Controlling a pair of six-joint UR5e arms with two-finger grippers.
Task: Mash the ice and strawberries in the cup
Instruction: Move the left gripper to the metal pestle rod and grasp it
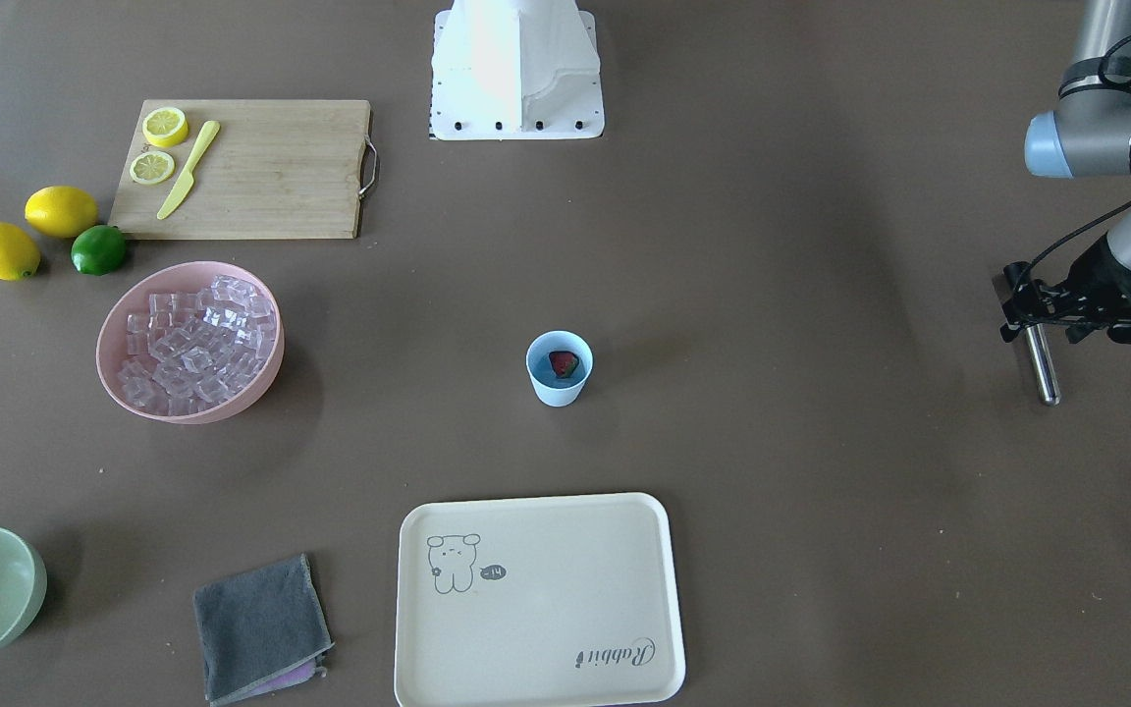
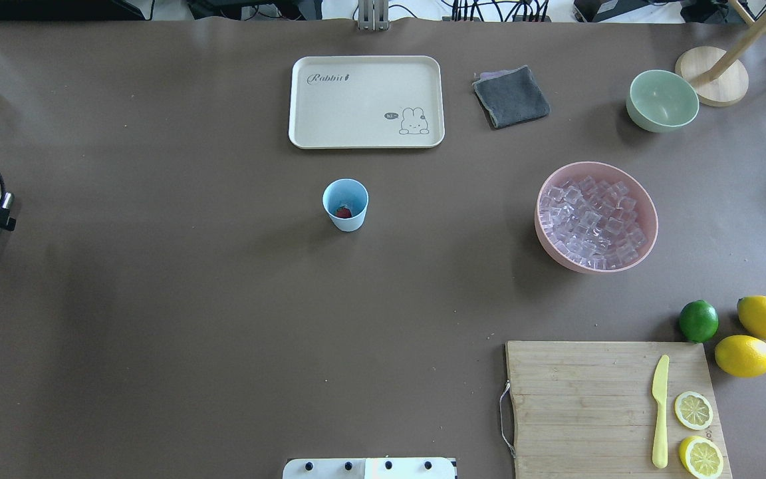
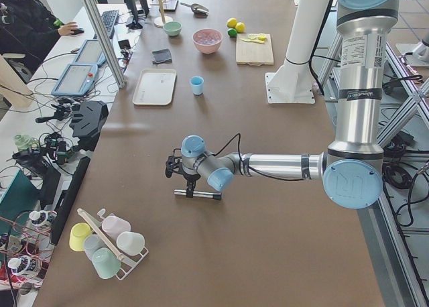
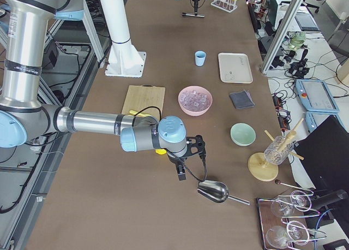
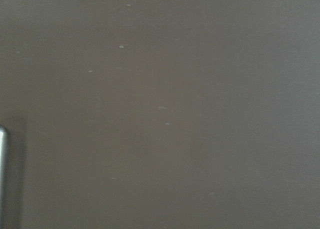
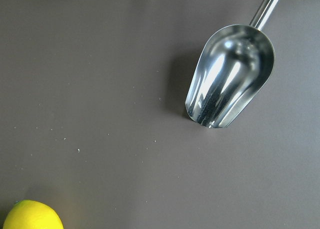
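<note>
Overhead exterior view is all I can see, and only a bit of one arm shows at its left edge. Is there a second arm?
Observer: Yes. The exterior right view shows the right arm reaching past the cutting board, outside your picture.
Operator: Is anything near it?
Observer: A shiny metal scoop lies on the table close to the right gripper, not touching it, with nothing in it.

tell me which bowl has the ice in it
The pink bowl: it is heaped with clear ice cubes. The pale green bowl, near the grey cloth, is empty.
</note>
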